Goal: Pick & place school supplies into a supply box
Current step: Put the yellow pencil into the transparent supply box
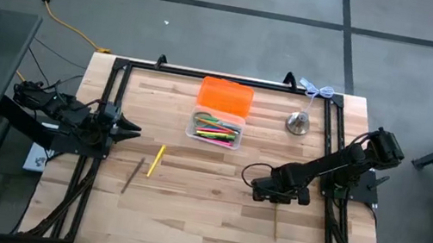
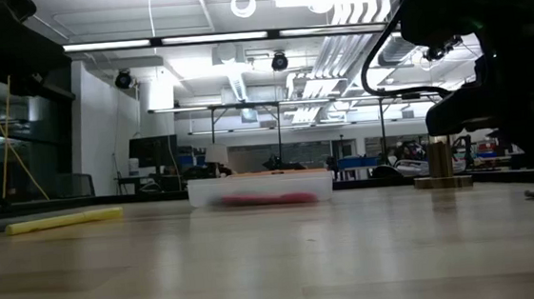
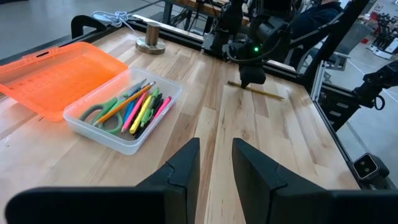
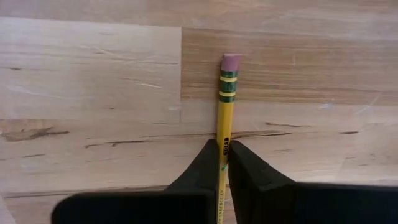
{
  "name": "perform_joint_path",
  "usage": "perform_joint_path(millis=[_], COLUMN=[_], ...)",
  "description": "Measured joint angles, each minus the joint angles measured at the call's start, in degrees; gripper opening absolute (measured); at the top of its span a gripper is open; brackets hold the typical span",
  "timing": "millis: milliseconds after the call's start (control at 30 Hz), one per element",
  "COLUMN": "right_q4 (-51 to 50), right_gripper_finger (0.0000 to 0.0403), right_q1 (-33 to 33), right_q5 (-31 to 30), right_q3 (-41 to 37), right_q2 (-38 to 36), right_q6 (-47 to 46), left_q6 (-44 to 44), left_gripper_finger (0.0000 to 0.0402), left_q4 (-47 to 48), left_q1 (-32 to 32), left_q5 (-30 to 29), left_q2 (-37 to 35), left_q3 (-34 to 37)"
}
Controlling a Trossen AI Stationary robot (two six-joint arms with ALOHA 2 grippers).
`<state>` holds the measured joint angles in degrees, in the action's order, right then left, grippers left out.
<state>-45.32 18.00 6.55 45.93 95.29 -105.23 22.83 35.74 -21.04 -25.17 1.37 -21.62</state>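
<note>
The clear supply box (image 1: pixel 217 129) sits at the table's far middle with its orange lid (image 1: pixel 226 96) open. It holds pens, markers and green-handled scissors (image 3: pixel 104 114). A yellow marker (image 1: pixel 156 160) and a dark brown pencil (image 1: pixel 133 175) lie flat left of centre. A yellow pencil (image 4: pixel 225 102) with a pink eraser lies on the wood at the right. My right gripper (image 4: pixel 222 163) is down on it, shut. My left gripper (image 3: pixel 215 163) waits open at the left edge (image 1: pixel 130 130). My right gripper pinches the yellow pencil's shaft (image 4: pixel 224 140) between its two fingers, a short way back from the green ferrule and eraser end. The fingers come from above, pointing down, and stand across the pencil. The pencil lies flat on the table (image 1: pixel 275 224).
A silvery bell-like object (image 1: pixel 298 122) stands right of the box near the far edge. A black frame (image 1: pixel 110 78) runs round the table top. Bare wood shows along the near half of the table (image 1: pixel 200 224).
</note>
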Motion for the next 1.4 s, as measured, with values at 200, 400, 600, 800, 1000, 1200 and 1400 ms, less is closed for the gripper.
perform_joint_path(millis=[200,400,600,800,1000,1200,1400], right_q4=[-0.96,-4.98,-9.35,-13.12,-16.34,-17.2,-17.23], right_gripper_finger=[0.0003,0.0002,0.0001,0.0001,0.0,0.0,0.0], right_q1=[0.0,-0.09,-0.34,-1.61,-4.71,-8.94,-13.09], right_q5=[0.37,-1.17,-3.81,-9.13,-14.96,-18.21,-19.75], right_q3=[2.09,6.92,13.49,21.01,28.26,34.15,38.66], right_q2=[0.15,0.44,0.29,0.18,0.16,0.11,0.07], right_q6=[1.92,4.37,6.52,9.44,15.52,23.82,31.65], left_q6=[0.0,0.01,0.01,0.02,0.04,0.04,0.04], left_gripper_finger=[0.0122,0.0122,0.0122,0.0122,0.0122,0.0122,0.0122], left_q4=[-0.01,-0.01,0.0,-0.02,-0.08,-0.12,-0.12], left_q1=[0.02,0.01,0.01,0.01,0.02,0.02,0.02], left_q5=[0.0,0.0,0.0,0.0,0.0,0.0,0.0], left_q2=[0.0,0.0,0.0,0.0,-0.02,-0.01,0.0], left_q3=[0.01,0.01,0.0,0.0,-0.01,0.0,0.01])
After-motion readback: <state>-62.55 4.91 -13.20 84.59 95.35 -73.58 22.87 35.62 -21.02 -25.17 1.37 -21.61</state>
